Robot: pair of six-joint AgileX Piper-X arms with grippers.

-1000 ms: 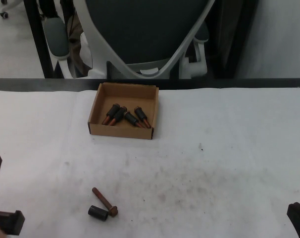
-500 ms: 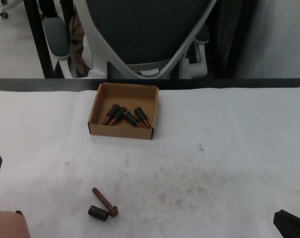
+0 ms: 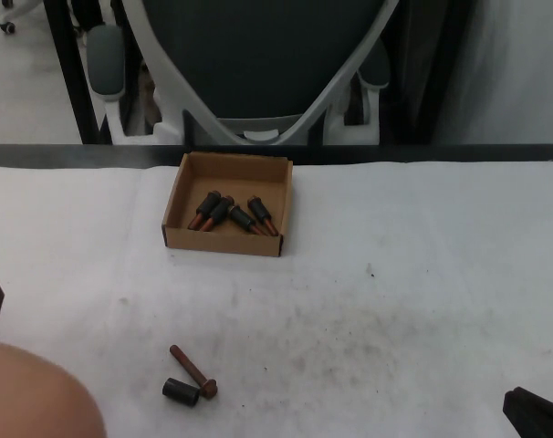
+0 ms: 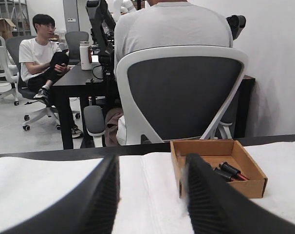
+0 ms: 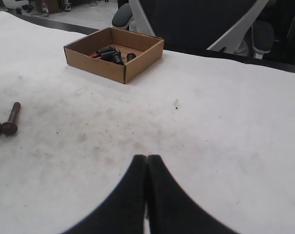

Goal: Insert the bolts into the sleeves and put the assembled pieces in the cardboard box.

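On the bench (image 3: pixel 422 274), a rust-brown bolt (image 3: pixel 191 368) just beside a black sleeve (image 3: pixel 180 392)

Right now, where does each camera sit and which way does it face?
High view: behind the arms, looking forward and down at the cardboard box, bolt and sleeve; dark arm parts at the lower corners.
Left wrist view: low on the left arm, facing the box and a chair; open left gripper in front.
Right wrist view: low on the right arm, facing across the bench; shut right gripper in front.
Shared: all show the box.
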